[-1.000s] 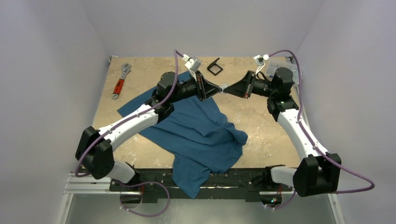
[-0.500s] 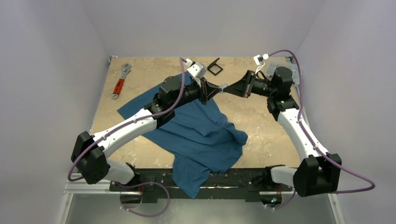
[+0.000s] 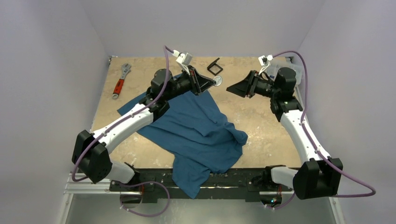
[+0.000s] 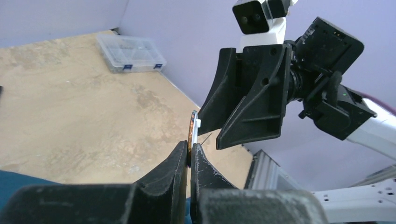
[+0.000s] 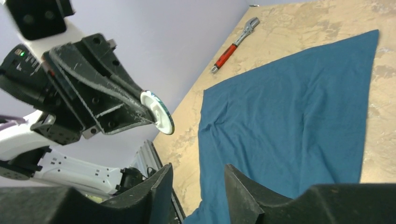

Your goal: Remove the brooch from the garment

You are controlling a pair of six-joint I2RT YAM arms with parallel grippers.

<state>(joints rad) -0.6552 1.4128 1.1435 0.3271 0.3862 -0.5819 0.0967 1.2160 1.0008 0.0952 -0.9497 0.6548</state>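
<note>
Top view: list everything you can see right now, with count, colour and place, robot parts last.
Shirt: one, dark teal, spread from table centre over the near edge.
Brooch: one, pale silver disc, lifted clear of the shirt, pinched in the left end effector.
Wrench: one, silver with red handle, far left of the table.
Frame: one, small black square, far centre.
Box: one, clear plastic, far right corner.
Table: one, tan.
Left end effector: black, shut on the brooch above the shirt's far edge.
Right end effector: black, open, empty, facing the left one across a gap.
</note>
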